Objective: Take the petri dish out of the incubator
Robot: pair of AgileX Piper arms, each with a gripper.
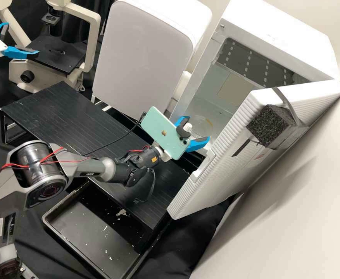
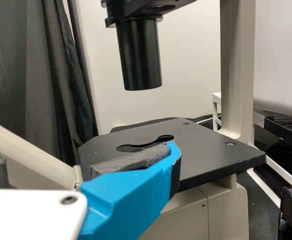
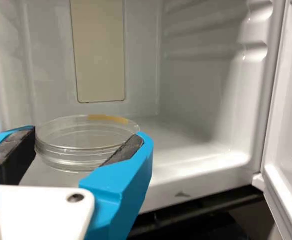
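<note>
Right hand (image 1: 199, 128) of mine: open, blue fingers apart at incubator (image 1: 278, 40) mouth. Petri dish (image 3: 78, 145) just ahead, lies flat inside on incubator floor; contact with fingers cannot be told. Door (image 1: 224, 162) stands open alongside. Well apart: my left hand (image 1: 21, 38), also open, near microscope stage (image 1: 55, 56).

You have two grippers (image 1: 199, 129), two phones (image 1: 164, 130); one each: petri dish (image 3: 61, 131), incubator (image 1: 282, 37), microscope (image 1: 45, 79), platform (image 1: 67, 112), tray (image 1: 84, 232), foam block (image 1: 268, 126).
</note>
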